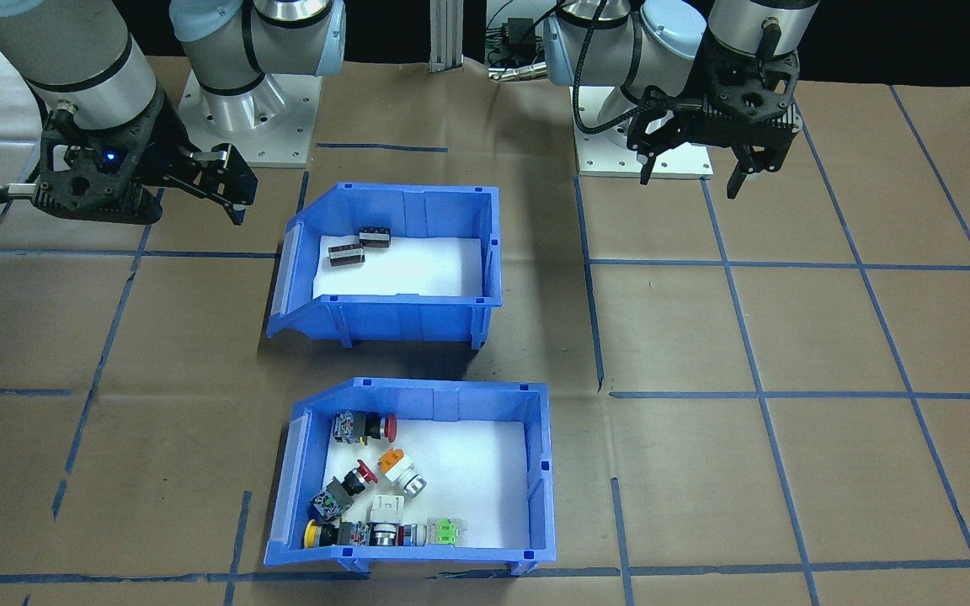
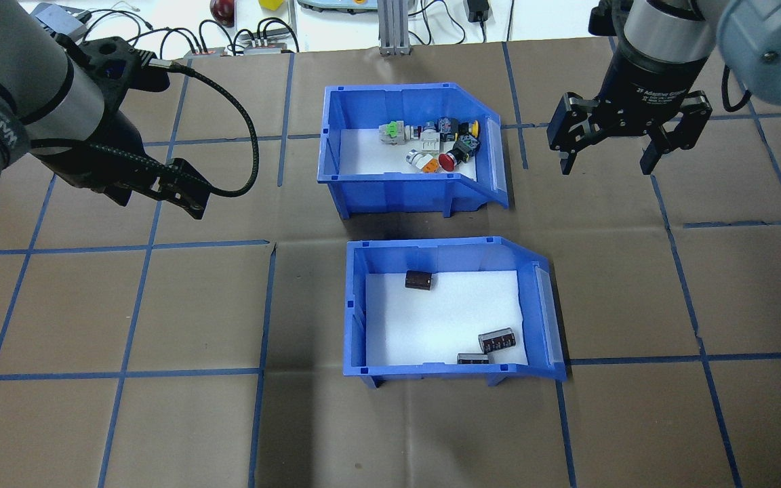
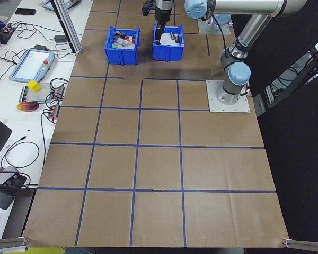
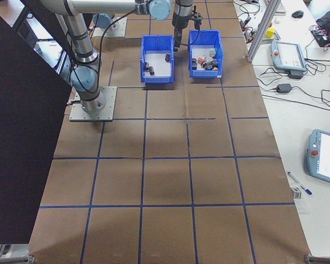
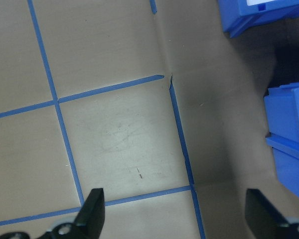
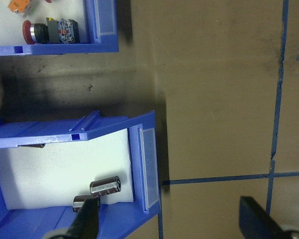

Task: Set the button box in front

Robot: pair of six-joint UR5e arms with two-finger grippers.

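The button box (image 2: 397,186), a blue white-lined bin holding red, yellow, orange and green push buttons, stands on the far side of the table from the robot's base. It also shows as the lower bin (image 1: 540,471) in the front-facing view and along the top edge (image 6: 55,49) of the right wrist view. My left gripper (image 2: 184,196) (image 1: 691,181) (image 5: 177,214) hangs open and empty over bare paper, left of the bins. On the other side, near the button box's open front, my right gripper (image 2: 606,163) (image 1: 228,189) (image 6: 169,221) is open and holds nothing.
A second, identical blue bin (image 2: 424,369) (image 1: 405,311) (image 6: 65,137) with dark cylindrical parts sits nearer the robot's base, a narrow gap behind the button box. Brown paper with blue tape lines covers the table. Cables and devices lie beyond the far edge (image 2: 228,41).
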